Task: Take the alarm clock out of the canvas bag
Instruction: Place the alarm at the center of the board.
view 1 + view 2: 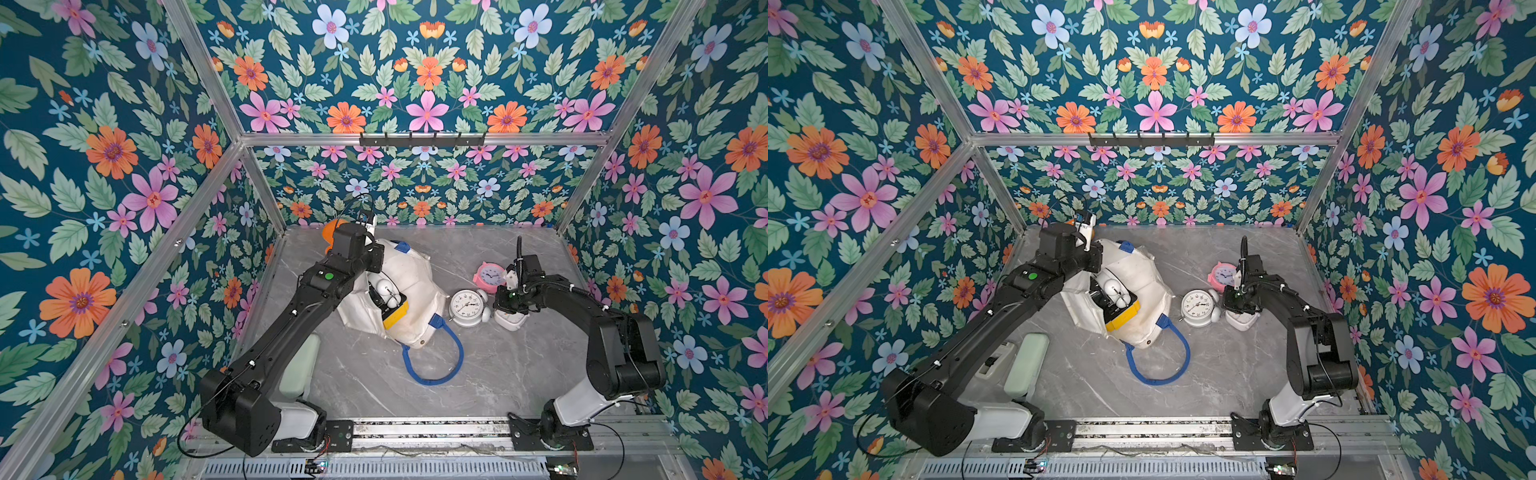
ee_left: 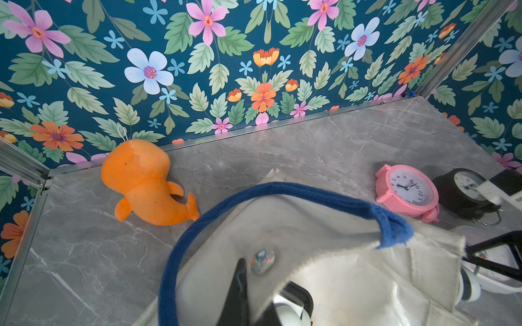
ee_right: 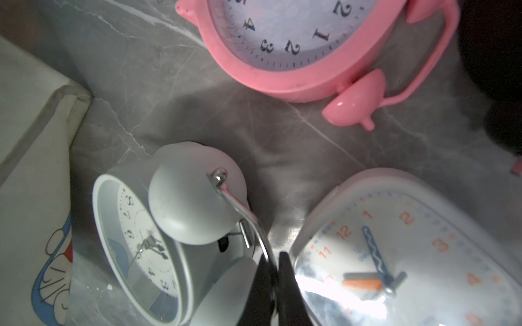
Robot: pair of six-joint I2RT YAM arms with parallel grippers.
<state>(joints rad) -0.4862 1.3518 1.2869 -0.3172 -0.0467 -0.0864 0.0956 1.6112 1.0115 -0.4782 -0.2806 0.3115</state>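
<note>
The alarm clock (image 1: 465, 306), a white twin-bell model, lies on the surface (image 1: 498, 374) with its face turned upward. It is just beside the canvas bag (image 1: 409, 270) and fully outside the bag's mouth. Expect a rigid, fairly light body with a smooth, slippery case and a fragile face cover. The rounded bells offer poor purchase. The thin metal carry handle (image 3: 240, 206) arching over the bells is judged the best grasp point, though the clock may swing beneath it.

The right tool (image 3: 272, 262) is closed on that handle, pinching the wire between the two bells. A square white clock (image 3: 395, 254) lies just beside the fingers, and a pink clock (image 1: 490, 275) lies near.

The left tool (image 2: 254, 282) is closed on the bag's rim fabric next to a snap button (image 2: 262, 261), apparently propping the mouth open. The bag is soft and slumps on the surface. A yellow item (image 1: 395, 318) shows in the mouth; it cannot be identified with certainty.
</note>
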